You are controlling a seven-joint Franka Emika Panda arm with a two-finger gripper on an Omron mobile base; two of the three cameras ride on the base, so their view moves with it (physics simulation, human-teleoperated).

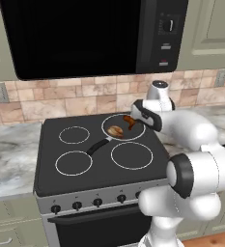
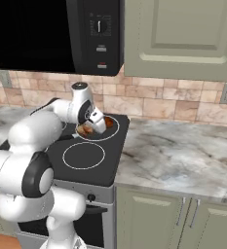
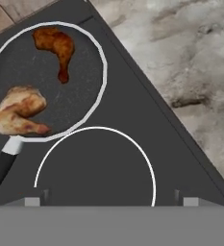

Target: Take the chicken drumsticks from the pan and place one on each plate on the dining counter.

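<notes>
The dark grey pan sits on the stove's back right burner, its black handle pointing toward the front left. Two chicken drumsticks lie in it. The plump pale one is near the handle and the slimmer reddish-brown one is at the far side. Both base views show the same pan with the pale drumstick and the dark drumstick. My gripper hovers above the stove beside the pan, open and holding nothing. The plates and the dining counter are out of view.
The black stove top has three bare burner rings; one ring lies right under my hand. Marbled worktops flank the stove. A microwave hangs above it, and a tiled wall stands behind.
</notes>
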